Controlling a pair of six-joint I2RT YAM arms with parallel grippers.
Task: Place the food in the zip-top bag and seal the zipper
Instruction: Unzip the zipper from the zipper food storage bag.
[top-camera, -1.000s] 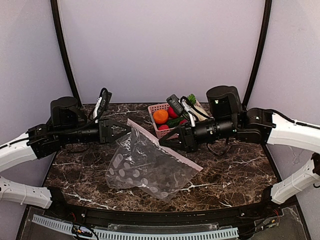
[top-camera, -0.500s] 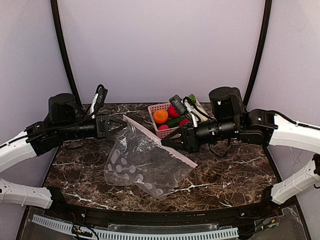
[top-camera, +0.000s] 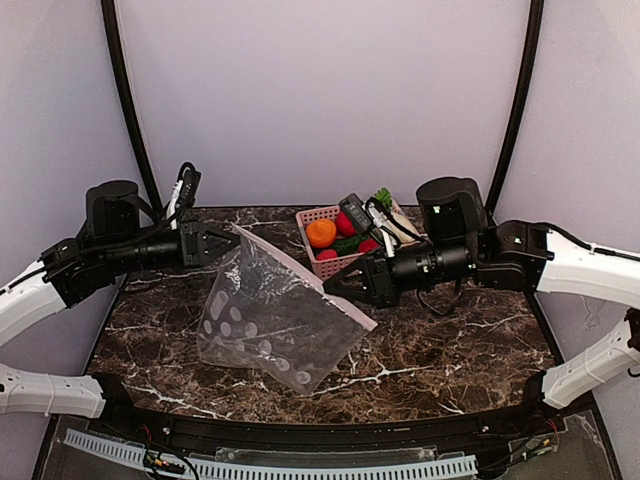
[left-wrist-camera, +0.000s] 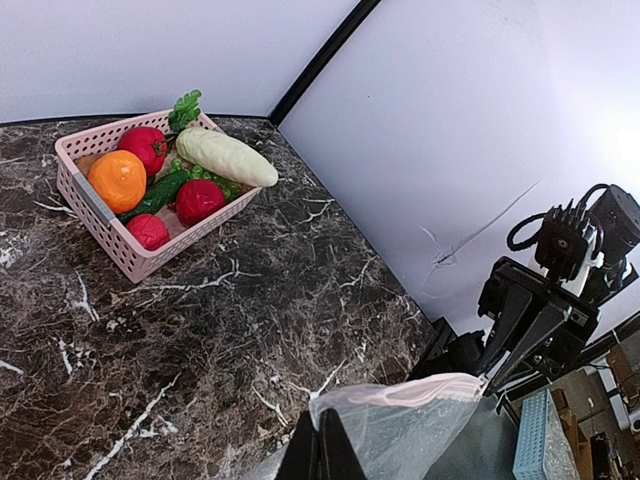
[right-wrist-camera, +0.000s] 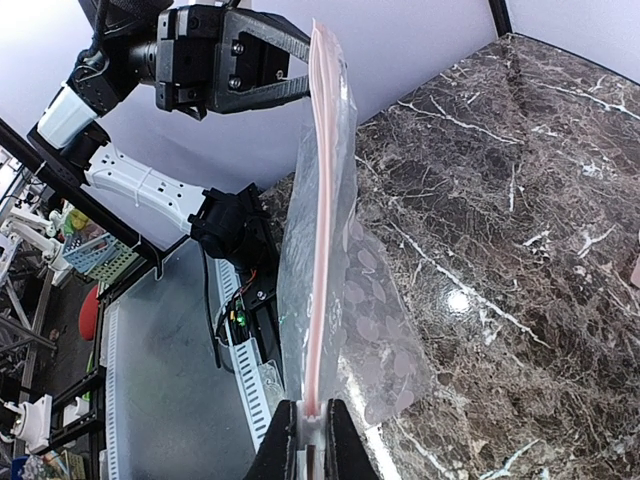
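Nearest the arm bases, the zip-top bag (top-camera: 270, 325) hangs as a clear sheet printed with white dots, stretched between the two arms. Its lower corner reaches down to the dark marble table (top-camera: 450, 350). No food shows through the plastic.

Along its upper edge the pinkish zipper (top-camera: 290, 265) runs slantwise, higher at the far left and lower at the near right. In the right wrist view it reads as one thin taut line (right-wrist-camera: 318, 200). I cannot tell from any view whether the mouth is sealed, or where the slider sits.

The right gripper (top-camera: 332, 290) is clenched on the zipper strip near its lower end, and its own camera shows both fingers (right-wrist-camera: 285, 445) pinching the strip edge-on. The left gripper (top-camera: 232, 240) is clamped on the bag's upper far corner. In the left wrist view its fingers (left-wrist-camera: 320, 450) meet on the plastic at the bottom of the picture.

Farther back, just behind the right gripper, stands a pink slotted basket (top-camera: 312, 214) holding all the food (left-wrist-camera: 180, 170) that can be seen:
- An orange fruit (left-wrist-camera: 117, 180) lies at one end.
- Three red tomatoes (left-wrist-camera: 145, 146) are spread among the rest.
- A long cream-white vegetable (left-wrist-camera: 225, 157) rests along the far rim.
- A green leafy piece (left-wrist-camera: 184, 104) sticks up at the back corner.
- A dark green piece (left-wrist-camera: 158, 193) lies wedged between the orange fruit and the tomatoes.

The basket and the bag are apart.
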